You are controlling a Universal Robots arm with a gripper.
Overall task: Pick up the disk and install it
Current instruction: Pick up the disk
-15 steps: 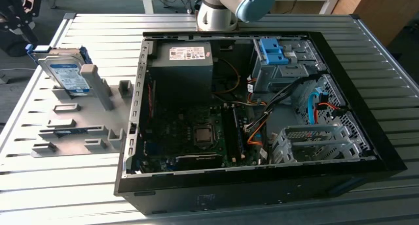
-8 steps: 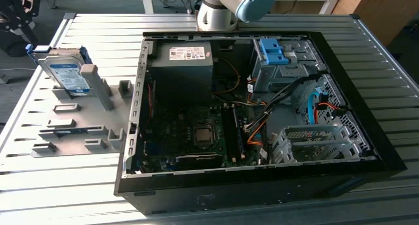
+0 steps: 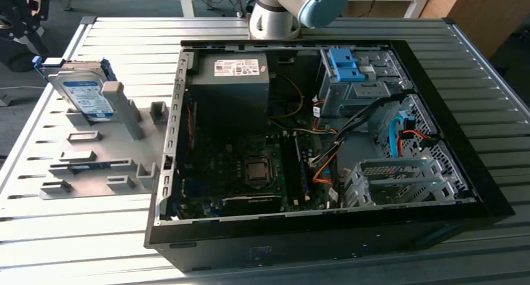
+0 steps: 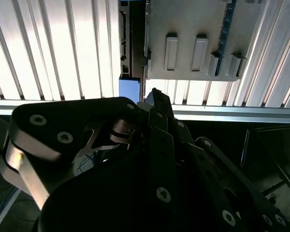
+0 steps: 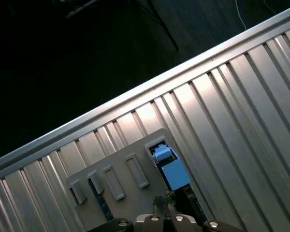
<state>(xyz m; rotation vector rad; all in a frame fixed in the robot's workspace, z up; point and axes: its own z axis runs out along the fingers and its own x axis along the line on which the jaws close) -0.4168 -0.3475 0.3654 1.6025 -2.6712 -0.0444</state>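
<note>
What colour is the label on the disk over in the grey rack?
White and blue, on the silver disk; clearest in the exterior view.

I have bare ribbed aluminium tabletop (image 3: 488, 92) around the grey holder plate (image 3: 108, 153); its tall grey post (image 3: 123, 114) stands just beside the silver hard drive (image 3: 83, 95).

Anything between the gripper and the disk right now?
Nothing visible does. In the exterior view the gripper is close by the upper end of the disk, which stands on edge in the grey fixture.
</note>
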